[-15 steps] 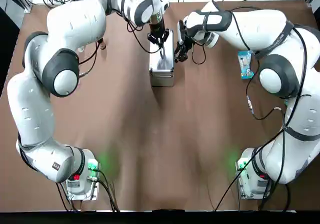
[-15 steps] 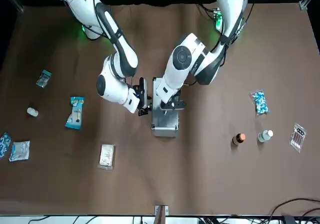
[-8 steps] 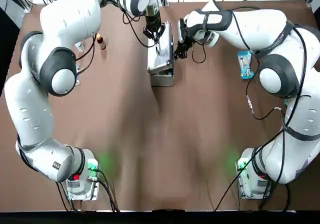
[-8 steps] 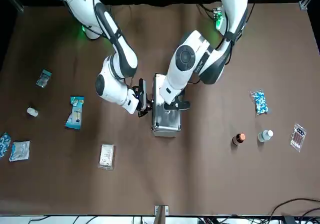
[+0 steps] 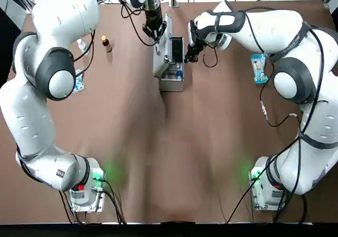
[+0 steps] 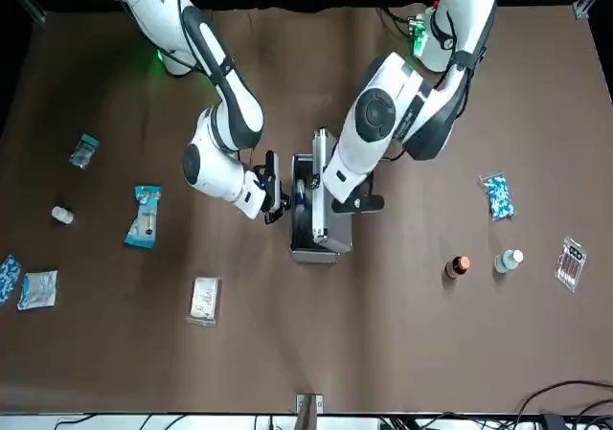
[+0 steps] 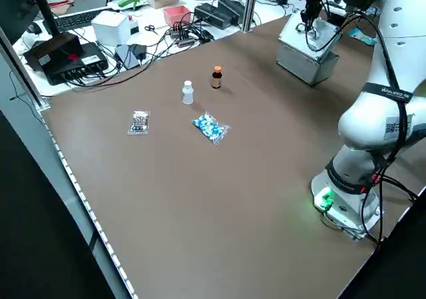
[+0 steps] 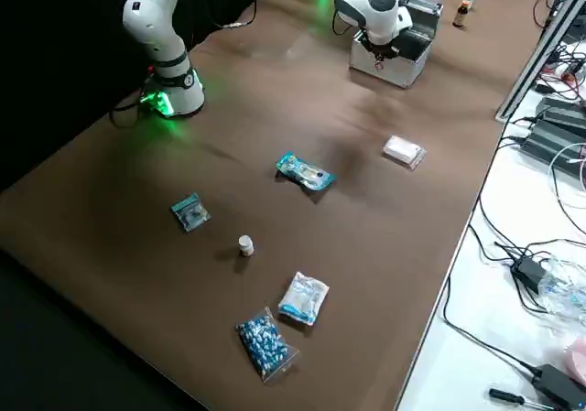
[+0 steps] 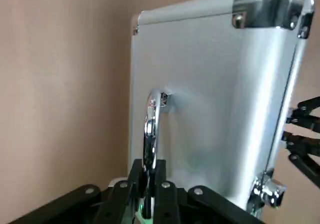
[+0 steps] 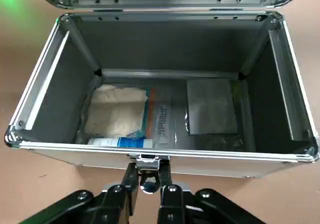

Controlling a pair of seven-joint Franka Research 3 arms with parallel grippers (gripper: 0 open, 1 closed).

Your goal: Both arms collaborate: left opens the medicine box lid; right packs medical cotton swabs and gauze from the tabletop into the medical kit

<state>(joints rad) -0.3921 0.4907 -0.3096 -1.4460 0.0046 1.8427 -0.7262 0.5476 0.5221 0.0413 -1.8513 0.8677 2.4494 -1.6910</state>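
Gripping the handle (image 9: 151, 124) w/ L claw (image 9: 148, 164), closed on it, & holding med. box lid (image 9: 195, 94) open, tilted up on robot's L side of med. box (image 10: 230, 155). Gripping the front latch (image 10: 150, 185) w/ R claw (image 10: 148, 169), at box's robot-R side. Seeing inside: beige pack (image 10: 116, 111), blue-banded tube (image 10: 122, 142), flat grey pkt (image 10: 211, 106). Seeing swabs pkt (image 6: 145, 216) & gauze pkt (image 6: 204, 301) lying apart on desk (image 6: 259, 353), outside box, robot's R.

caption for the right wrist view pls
The right gripper at the front latch of the open medical kit, with packets and a blue-and-white tube inside.
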